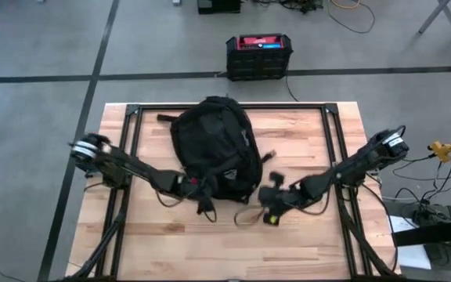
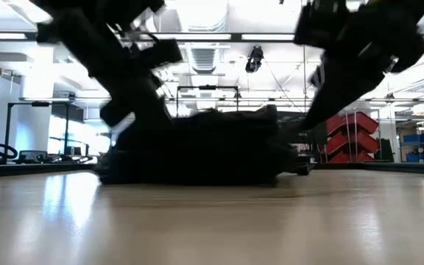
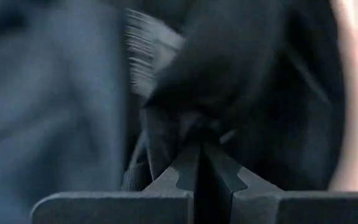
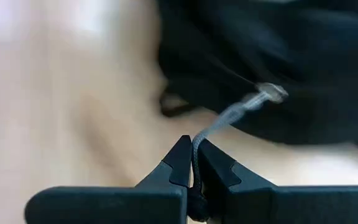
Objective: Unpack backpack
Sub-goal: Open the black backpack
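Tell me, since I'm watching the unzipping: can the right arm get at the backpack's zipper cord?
Probably yes: the right gripper looks already shut on the zipper cord beside the backpack, nothing between them.

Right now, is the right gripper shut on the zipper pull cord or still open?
Shut on it. In the right wrist view the right gripper has its fingertips together, pinching the grey pull cord, which runs to the backpack.

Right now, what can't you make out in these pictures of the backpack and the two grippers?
- Backpack contents: zipped fabric hides them in every view.
- What the left gripper pinches: left wrist view blurred, just dark fabric.
- Where the grey cord in the right gripper attaches: blurred.
- Low view: silhouettes only.
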`<action>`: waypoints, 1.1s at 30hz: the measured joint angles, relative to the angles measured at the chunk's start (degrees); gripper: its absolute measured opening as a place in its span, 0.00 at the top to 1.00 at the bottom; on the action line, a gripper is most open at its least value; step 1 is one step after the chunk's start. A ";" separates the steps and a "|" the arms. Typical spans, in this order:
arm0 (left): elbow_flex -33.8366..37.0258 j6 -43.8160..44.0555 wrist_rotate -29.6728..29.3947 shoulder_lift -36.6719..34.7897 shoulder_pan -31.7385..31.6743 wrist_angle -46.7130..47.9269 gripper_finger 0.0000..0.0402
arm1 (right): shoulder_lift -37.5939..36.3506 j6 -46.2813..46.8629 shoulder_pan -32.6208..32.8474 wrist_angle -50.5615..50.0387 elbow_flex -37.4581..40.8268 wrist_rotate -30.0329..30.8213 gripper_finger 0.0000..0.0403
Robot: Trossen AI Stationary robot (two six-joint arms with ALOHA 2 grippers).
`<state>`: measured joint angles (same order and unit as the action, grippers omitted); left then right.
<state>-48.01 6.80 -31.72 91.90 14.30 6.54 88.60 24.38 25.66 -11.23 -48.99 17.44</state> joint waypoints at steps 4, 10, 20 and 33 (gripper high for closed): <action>1.00 -0.16 0.01 -5.75 0.02 -4.59 1.00 | 3.42 -5.80 0.14 7.90 -1.06 -3.08 1.00; 1.40 -2.58 7.21 -4.32 2.16 -18.34 1.00 | 6.00 -9.29 -2.80 10.35 -2.59 1.46 1.00; -3.34 -1.08 6.15 -4.91 3.37 -3.44 1.00 | 7.80 -9.04 -4.47 10.30 -2.72 1.61 1.00; -8.79 -2.32 10.22 -2.04 6.30 -4.00 0.88 | 9.14 -9.49 -5.19 11.14 -2.75 2.01 1.00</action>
<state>-56.80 4.48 -21.50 89.86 20.61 2.53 97.73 14.89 20.47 -0.09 -51.75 19.45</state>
